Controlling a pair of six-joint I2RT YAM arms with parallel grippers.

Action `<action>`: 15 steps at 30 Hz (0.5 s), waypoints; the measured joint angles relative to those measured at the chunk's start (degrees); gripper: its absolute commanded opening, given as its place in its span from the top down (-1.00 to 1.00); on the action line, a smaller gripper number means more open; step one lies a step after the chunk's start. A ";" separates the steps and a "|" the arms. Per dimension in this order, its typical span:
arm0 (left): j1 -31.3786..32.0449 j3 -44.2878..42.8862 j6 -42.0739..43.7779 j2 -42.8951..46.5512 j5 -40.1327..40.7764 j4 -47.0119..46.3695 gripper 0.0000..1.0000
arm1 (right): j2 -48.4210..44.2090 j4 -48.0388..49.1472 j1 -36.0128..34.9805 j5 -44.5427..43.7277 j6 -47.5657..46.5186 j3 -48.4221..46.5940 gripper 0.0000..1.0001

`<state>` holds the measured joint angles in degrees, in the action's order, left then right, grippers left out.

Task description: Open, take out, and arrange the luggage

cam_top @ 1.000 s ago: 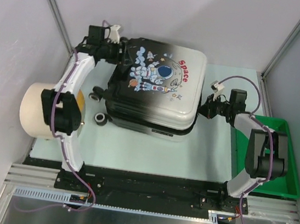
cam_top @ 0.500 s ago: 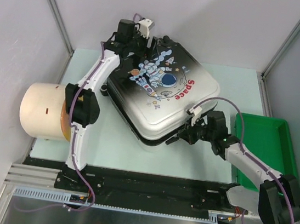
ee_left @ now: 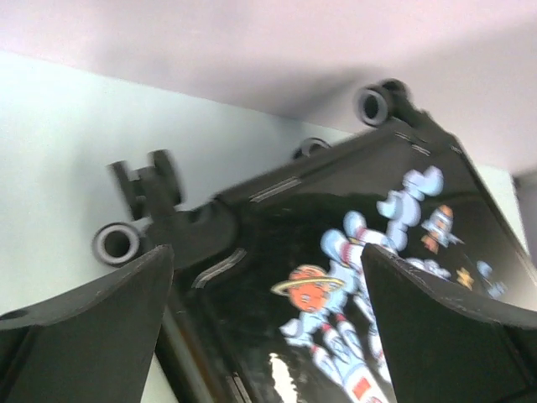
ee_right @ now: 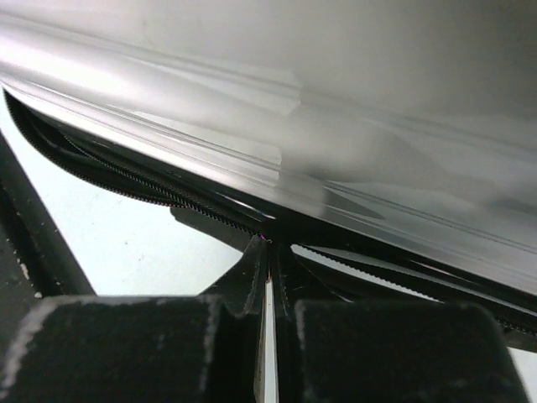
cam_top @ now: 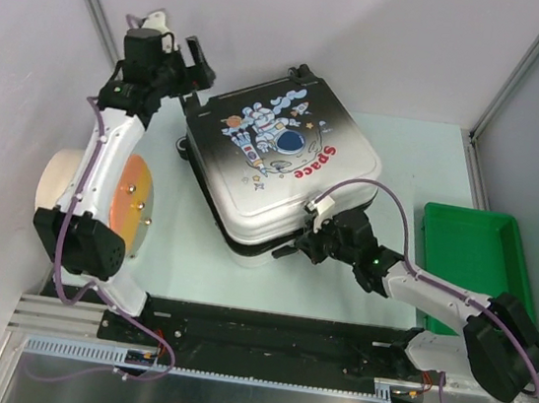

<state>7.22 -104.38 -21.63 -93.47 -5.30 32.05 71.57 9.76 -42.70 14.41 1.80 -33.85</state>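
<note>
The luggage (cam_top: 275,162) lies flat on the table, astronaut "Space" print up, turned at an angle with its wheels toward the far left. My left gripper (cam_top: 193,62) is open and empty, hovering over the wheel corner; in the left wrist view (ee_left: 264,252) its fingers frame the black shell (ee_left: 277,210) and a wheel (ee_left: 116,243). My right gripper (cam_top: 306,244) is shut at the suitcase's near edge. In the right wrist view (ee_right: 269,243) its tips pinch the zipper pull where the zipper (ee_right: 126,176) runs under the silver shell (ee_right: 336,126).
A beige cylinder with an orange face (cam_top: 81,199) lies at the left, beside the left arm. A green plastic bin (cam_top: 471,258) stands at the right edge. Grey walls with metal posts close in the back and both sides.
The suitcase has turned on the table. My right gripper has moved left and nearer with it, staying at the same spot on the zipper. My left gripper has swung back to the far-left wheel corner.
</note>
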 measured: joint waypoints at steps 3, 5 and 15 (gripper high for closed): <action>-2.40 2.29 -2.12 0.46 4.22 -0.15 -0.93 | -0.20 -0.11 -1.42 -3.63 -0.02 0.00 1.00; -2.40 3.76 -2.84 -0.63 6.25 0.39 -0.93 | -0.57 -0.66 -1.64 -5.40 -0.15 0.00 1.00; -2.38 3.45 -7.21 -10.73 11.65 1.38 -0.87 | -1.33 -1.90 -0.48 -6.58 -0.37 0.11 1.00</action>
<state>4.84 -100.92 -28.84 -104.20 6.35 33.43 70.24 7.86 -43.18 7.84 1.43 -33.74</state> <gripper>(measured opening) 0.952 0.017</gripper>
